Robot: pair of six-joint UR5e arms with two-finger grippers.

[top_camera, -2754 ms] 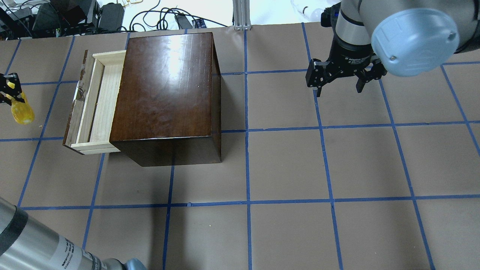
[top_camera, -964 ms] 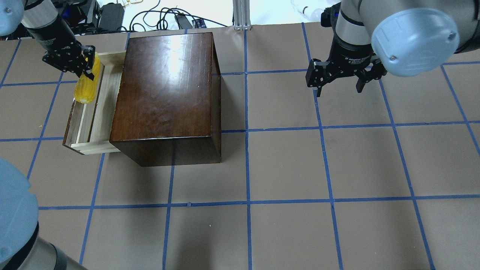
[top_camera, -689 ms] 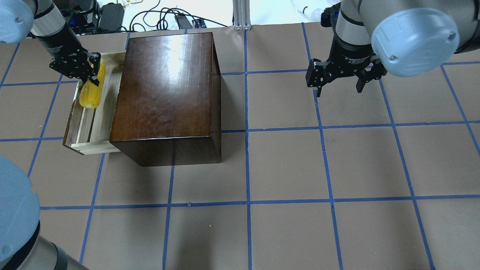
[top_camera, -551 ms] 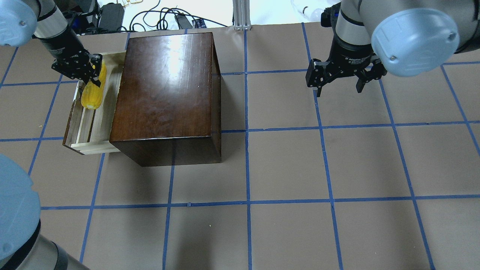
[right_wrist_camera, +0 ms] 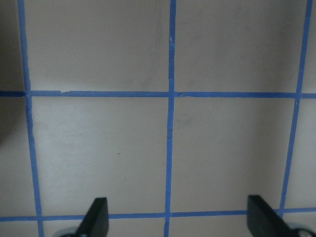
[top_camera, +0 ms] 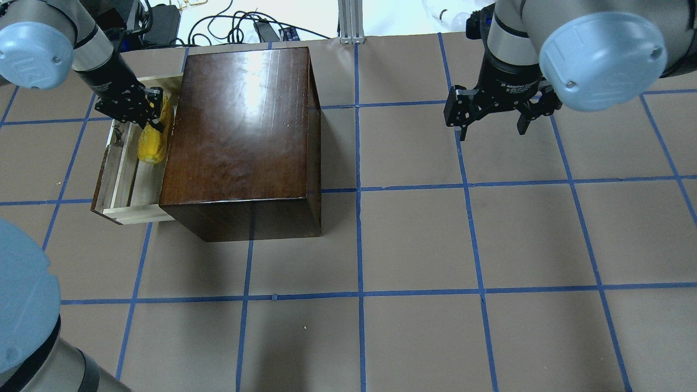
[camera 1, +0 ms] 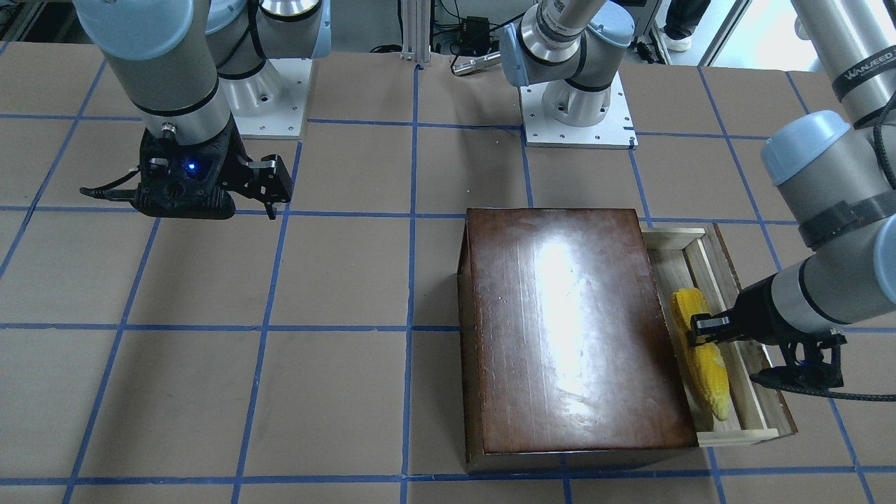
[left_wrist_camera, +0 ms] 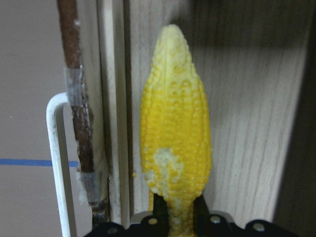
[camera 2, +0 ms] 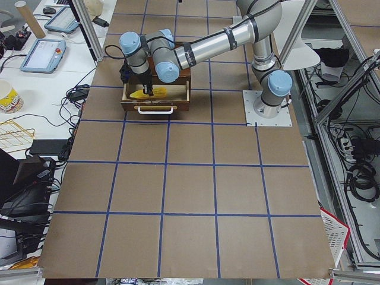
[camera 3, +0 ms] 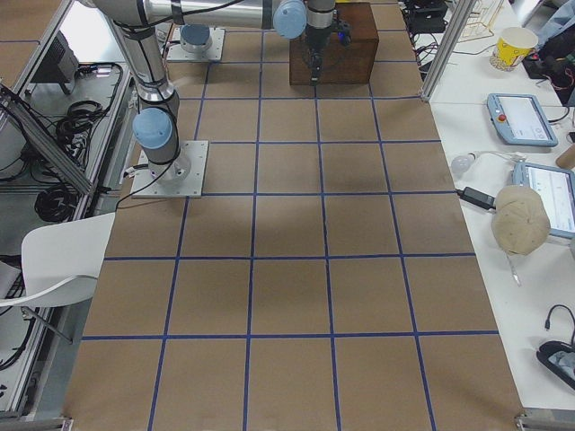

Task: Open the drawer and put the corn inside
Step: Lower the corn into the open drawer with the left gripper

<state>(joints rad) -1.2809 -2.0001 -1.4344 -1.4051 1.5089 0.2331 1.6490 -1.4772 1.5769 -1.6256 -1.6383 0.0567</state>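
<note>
The left claw [left_wrist_camera: 177, 217] grips the thick end of the tapered, bumpy yellow corn [left_wrist_camera: 175, 123], which seems scuffed pale there.

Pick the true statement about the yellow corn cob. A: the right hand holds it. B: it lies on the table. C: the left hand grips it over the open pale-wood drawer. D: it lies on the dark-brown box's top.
C: the left hand is shut on the thick end of the yellow corn cob, over the open pale-wood drawer.
</note>
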